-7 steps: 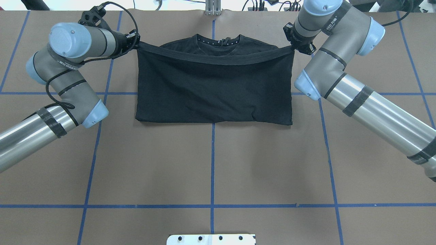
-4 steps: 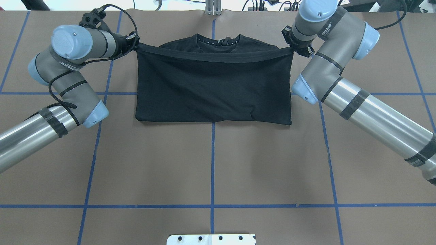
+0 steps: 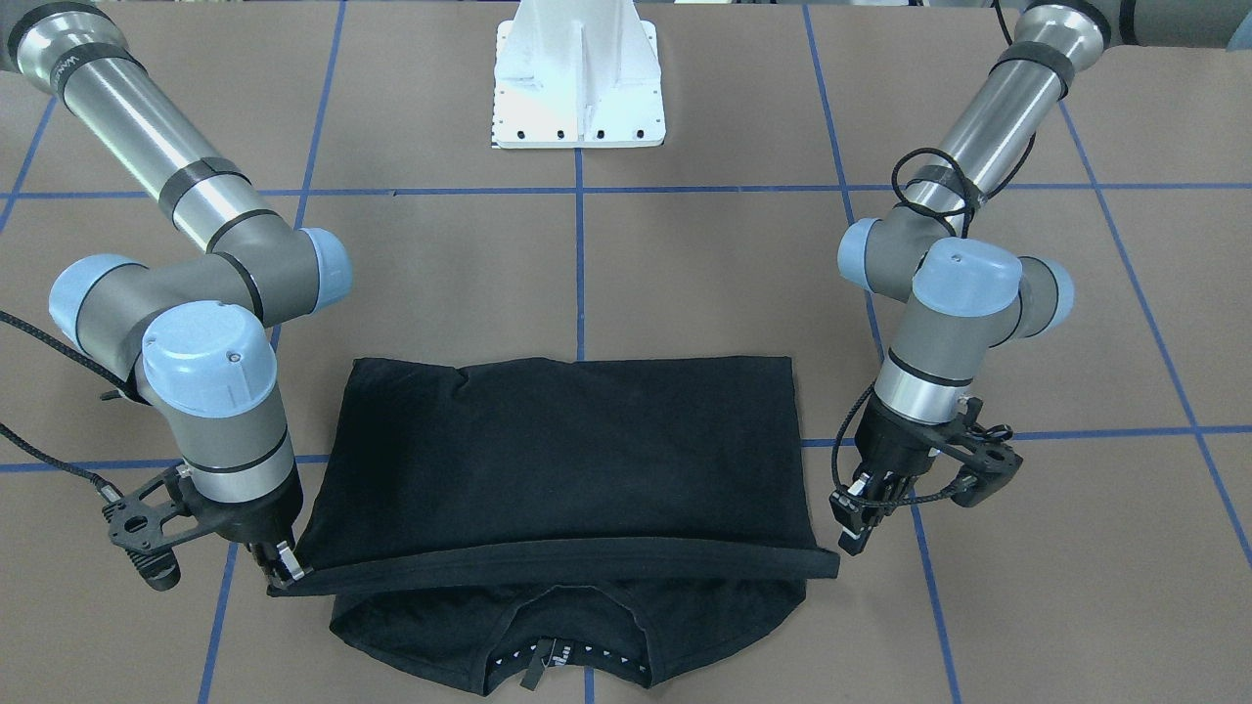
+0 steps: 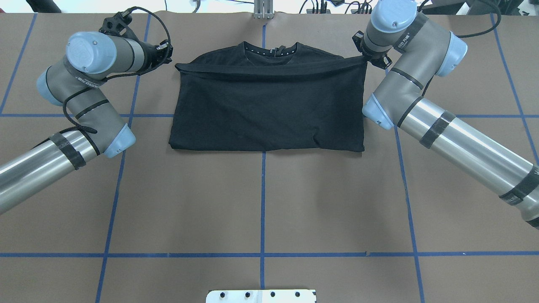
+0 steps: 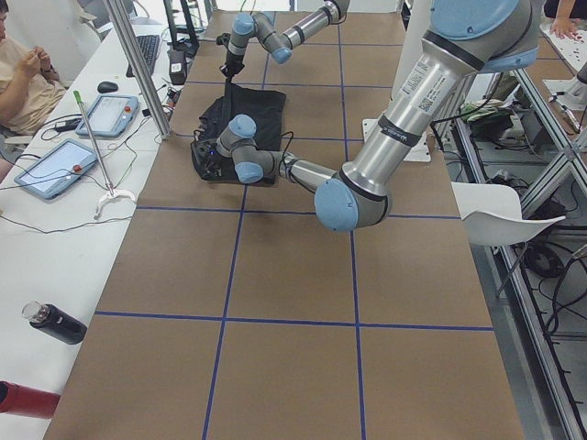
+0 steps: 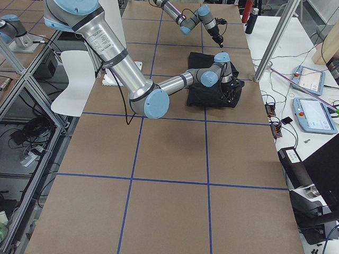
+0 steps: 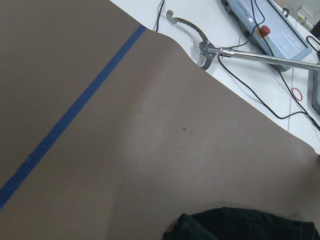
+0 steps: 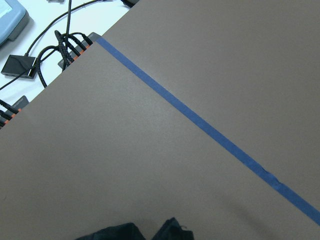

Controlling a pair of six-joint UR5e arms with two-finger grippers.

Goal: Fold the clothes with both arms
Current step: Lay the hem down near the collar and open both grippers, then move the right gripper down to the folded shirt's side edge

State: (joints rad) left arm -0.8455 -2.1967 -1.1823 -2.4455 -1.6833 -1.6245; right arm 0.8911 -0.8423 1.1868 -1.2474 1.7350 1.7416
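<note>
Since a moment ago the left gripper (image 4: pixel 167 52) is letting go: the left corner of the hem (image 4: pixel 269 70) is now lying apart from its black fingers, which are standing parted and empty just beside the cloth. On the right, the right gripper (image 4: pixel 365 59) is still pinching the hem's right corner, jaws closed on the fabric. Between them the black short-sleeved T-shirt (image 4: pixel 269 109) is lying folded in half on the far middle of the brown paper-covered table (image 4: pixel 261 202), its collar showing just beyond the hem.
</note>
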